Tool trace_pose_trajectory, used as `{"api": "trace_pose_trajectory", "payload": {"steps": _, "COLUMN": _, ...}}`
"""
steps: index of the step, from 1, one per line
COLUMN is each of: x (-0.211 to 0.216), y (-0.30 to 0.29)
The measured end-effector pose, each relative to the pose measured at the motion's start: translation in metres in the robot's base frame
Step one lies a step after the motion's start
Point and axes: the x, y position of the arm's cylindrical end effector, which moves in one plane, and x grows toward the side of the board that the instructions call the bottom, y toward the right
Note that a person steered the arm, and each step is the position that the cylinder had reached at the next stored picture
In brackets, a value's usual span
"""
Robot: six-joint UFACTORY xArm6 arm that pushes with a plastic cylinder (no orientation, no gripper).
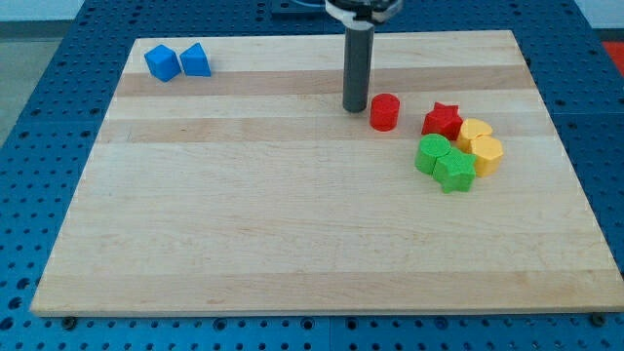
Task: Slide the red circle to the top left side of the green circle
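Note:
The red circle (384, 112) is a short red cylinder standing right of the board's middle, near the view's top. The green circle (432, 154) lies lower right of it, in a cluster of blocks, with a gap between the two. My tip (355, 107) rests on the board just left of the red circle, close to it but with a thin gap showing. The rod rises straight up to the view's top edge.
A red star (443, 120) sits right of the red circle. A green star (455, 172) touches the green circle's lower right. Two yellow blocks (475, 131) (487, 154) lie at the cluster's right. Two blue blocks (163, 62) (196, 60) sit at top left.

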Motion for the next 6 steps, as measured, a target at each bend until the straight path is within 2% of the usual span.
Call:
{"api": "trace_pose_trajectory", "payload": {"steps": 2, "x": 0.006, "y": 0.029}}
{"api": "trace_pose_trajectory", "payload": {"steps": 5, "x": 0.055, "y": 0.033}}
{"api": "trace_pose_trajectory", "payload": {"steps": 6, "x": 0.058, "y": 0.033}}
